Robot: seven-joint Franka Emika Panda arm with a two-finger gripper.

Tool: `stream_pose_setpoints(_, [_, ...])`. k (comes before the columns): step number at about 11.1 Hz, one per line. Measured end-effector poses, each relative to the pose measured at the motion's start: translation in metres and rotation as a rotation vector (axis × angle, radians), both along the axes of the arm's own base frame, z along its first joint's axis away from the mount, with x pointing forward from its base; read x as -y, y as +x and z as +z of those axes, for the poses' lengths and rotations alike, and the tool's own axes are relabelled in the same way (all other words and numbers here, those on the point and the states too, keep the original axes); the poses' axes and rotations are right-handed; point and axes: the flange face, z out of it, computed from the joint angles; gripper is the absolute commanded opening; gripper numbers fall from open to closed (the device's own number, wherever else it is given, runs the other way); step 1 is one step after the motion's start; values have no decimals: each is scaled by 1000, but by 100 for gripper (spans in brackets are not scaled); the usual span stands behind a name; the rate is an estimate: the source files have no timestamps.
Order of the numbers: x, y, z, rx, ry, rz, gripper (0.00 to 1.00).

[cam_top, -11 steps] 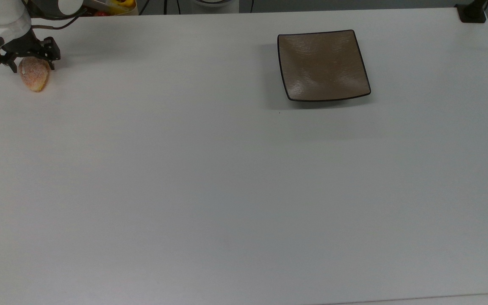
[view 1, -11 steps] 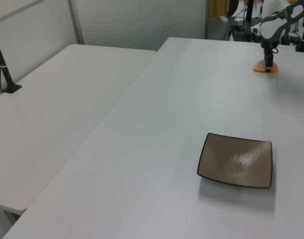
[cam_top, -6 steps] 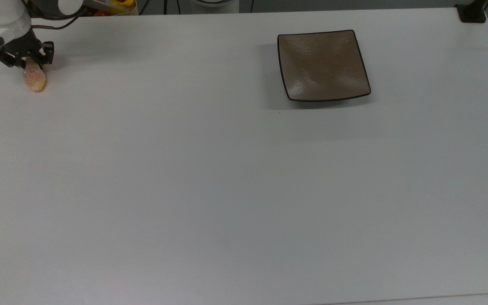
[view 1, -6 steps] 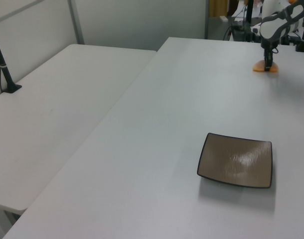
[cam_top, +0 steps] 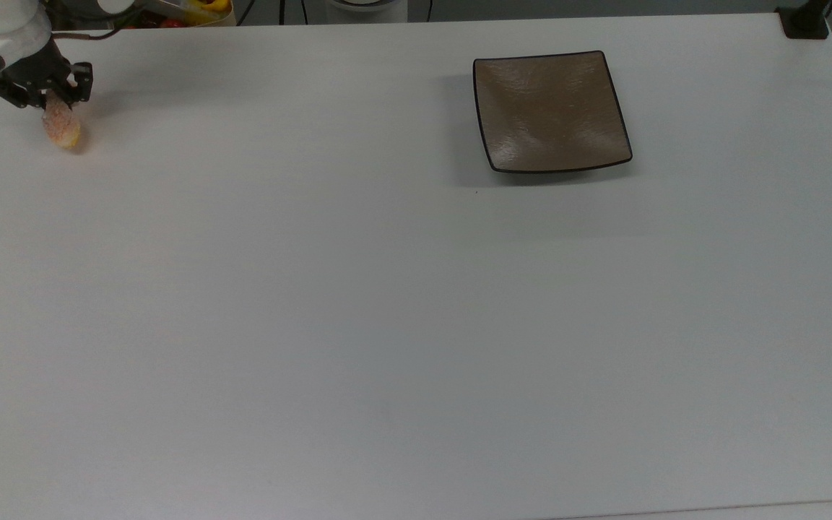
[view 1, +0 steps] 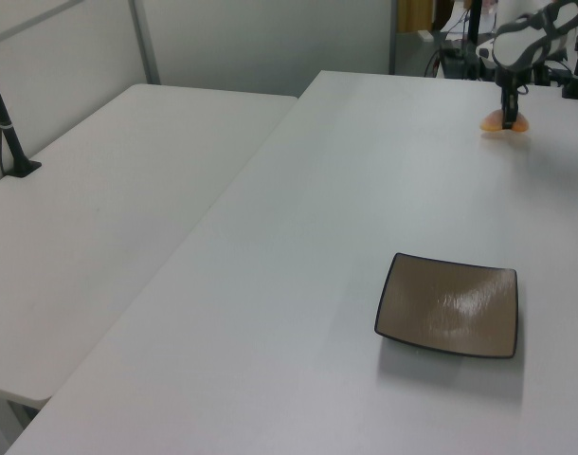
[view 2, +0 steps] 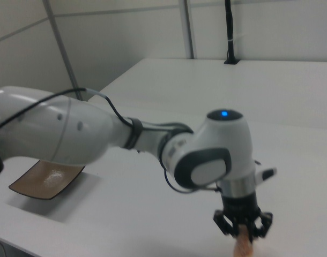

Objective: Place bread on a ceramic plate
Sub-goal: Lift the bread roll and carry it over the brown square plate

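Note:
The bread (cam_top: 61,125), a small orange-pink sugar-speckled bun, hangs level at the top view's far left, with my gripper (cam_top: 49,97) shut across its middle. In the left view the bread (view 1: 505,120) sits just off the table under the gripper (view 1: 508,112) at the far right corner. The right view has the gripper (view 2: 244,234) pointing straight down with the bread (view 2: 242,247) pinched between its fingers. The ceramic plate (cam_top: 550,112), square and brown-taupe with a dark rim, lies bare far across the table; it is also in the left view (view 1: 449,305) and the right view (view 2: 45,181).
A wide white tabletop (cam_top: 387,303) stretches between bread and plate. A black post base (cam_top: 804,22) stands at the top view's far right corner. A second white table (view 1: 99,218) adjoins in the left view's left. Cables and colourful items (cam_top: 192,11) lie behind the table edge.
The gripper closed on the bread, squeezing it narrower, and has lifted it slightly off the table.

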Motion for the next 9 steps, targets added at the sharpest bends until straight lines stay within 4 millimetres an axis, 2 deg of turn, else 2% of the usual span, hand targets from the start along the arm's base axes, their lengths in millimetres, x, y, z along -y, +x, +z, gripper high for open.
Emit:
stream_pose_setpoints(3, [-54,14,84,-27,54,16,18])
stream_pose_setpoints(5, [-107,23,139,-30,79,20,18])
stream_pose_setpoints(7, [-168,31,176,-22,89,43,18])
stream_pose_setpoints(9, [-235,34,201,-28,93,73,18])
